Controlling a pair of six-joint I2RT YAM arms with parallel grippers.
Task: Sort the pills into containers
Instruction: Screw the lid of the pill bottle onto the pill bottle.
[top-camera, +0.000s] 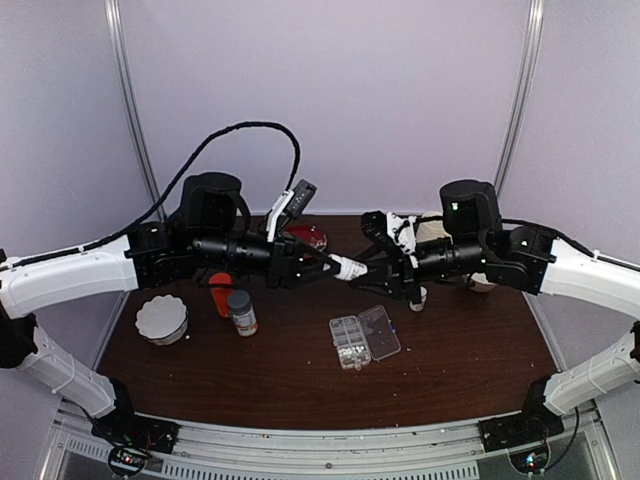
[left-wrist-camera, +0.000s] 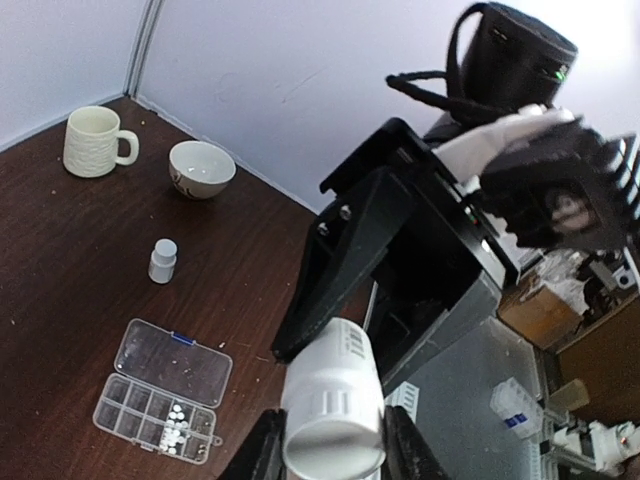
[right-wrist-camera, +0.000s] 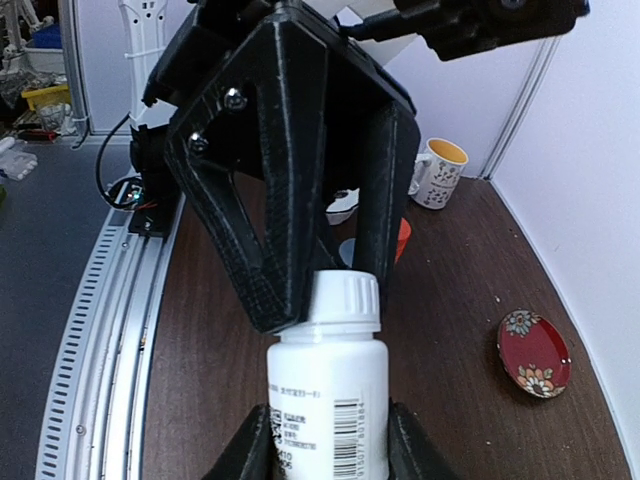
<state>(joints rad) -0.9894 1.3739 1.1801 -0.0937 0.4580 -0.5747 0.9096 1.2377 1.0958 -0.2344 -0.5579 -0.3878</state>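
We see the dark brown table (top-camera: 470, 350) first, and above its middle the left arm (top-camera: 80, 270) and right arm (top-camera: 590, 265) reach inward until their tips meet. A white scalloped bowl (top-camera: 162, 318) sits at the table's left, and a red plate (top-camera: 308, 237) lies at the back. The organizer box (top-camera: 364, 337) lies open near the centre, in front of the meeting grippers, its clear lid (top-camera: 380, 332) flat beside the base. In the air, the right gripper (right-wrist-camera: 328, 450) grasps the body of a white bottle (right-wrist-camera: 328, 390) lying level, while the left gripper (left-wrist-camera: 335, 455) is clenched on its ribbed cap (right-wrist-camera: 347, 298), 1 finger on each side. An orange bottle (top-camera: 220, 295) and a grey-capped bottle (top-camera: 241, 313) stand just beside each other near the bowl. The pills (left-wrist-camera: 175, 425) form a pale cluster in cells (left-wrist-camera: 140, 410) at 1 end of the base.
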